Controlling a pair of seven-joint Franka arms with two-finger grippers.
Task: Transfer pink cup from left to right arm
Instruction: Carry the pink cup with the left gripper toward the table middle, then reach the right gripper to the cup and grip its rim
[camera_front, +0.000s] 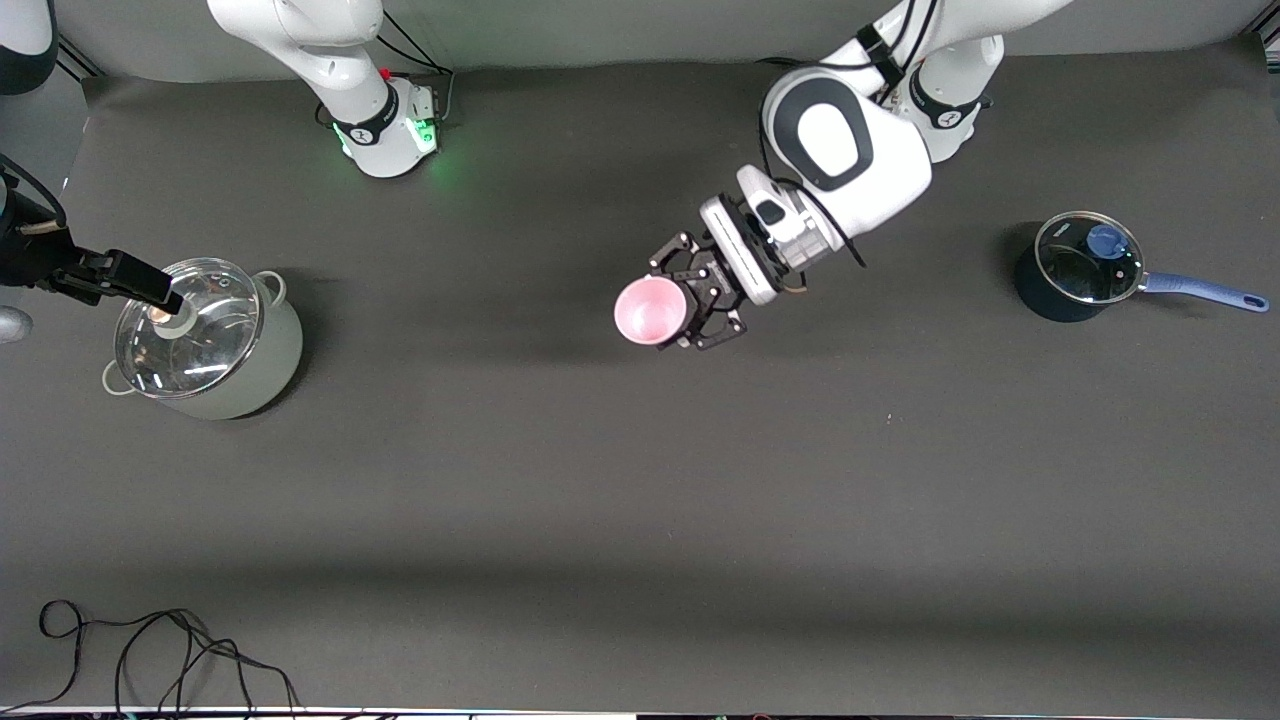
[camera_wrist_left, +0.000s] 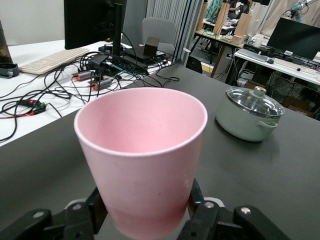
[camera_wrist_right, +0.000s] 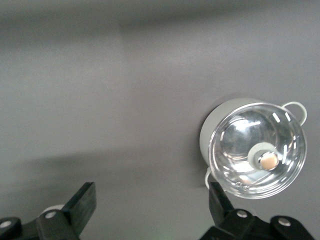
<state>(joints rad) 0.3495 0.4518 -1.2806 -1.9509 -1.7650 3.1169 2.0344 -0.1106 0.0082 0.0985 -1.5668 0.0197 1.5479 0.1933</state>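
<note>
The pink cup (camera_front: 650, 310) is gripped at its base by my left gripper (camera_front: 692, 298), the black linkage claw, above the middle of the table. The cup is tilted, with its open mouth toward the right arm's end. In the left wrist view the cup (camera_wrist_left: 142, 150) fills the middle, with the left gripper (camera_wrist_left: 145, 207) shut on its lower part. My right gripper (camera_front: 160, 292) hangs at the right arm's end of the table, beside the pot's lid. In the right wrist view it (camera_wrist_right: 152, 197) is open and empty.
A pale green pot (camera_front: 250, 375) with a glass lid stands at the right arm's end; it shows in both wrist views (camera_wrist_left: 250, 117) (camera_wrist_right: 210, 130). A dark saucepan (camera_front: 1030, 285) with a blue handle stands at the left arm's end. Black cables (camera_front: 150, 650) lie at the table's near edge.
</note>
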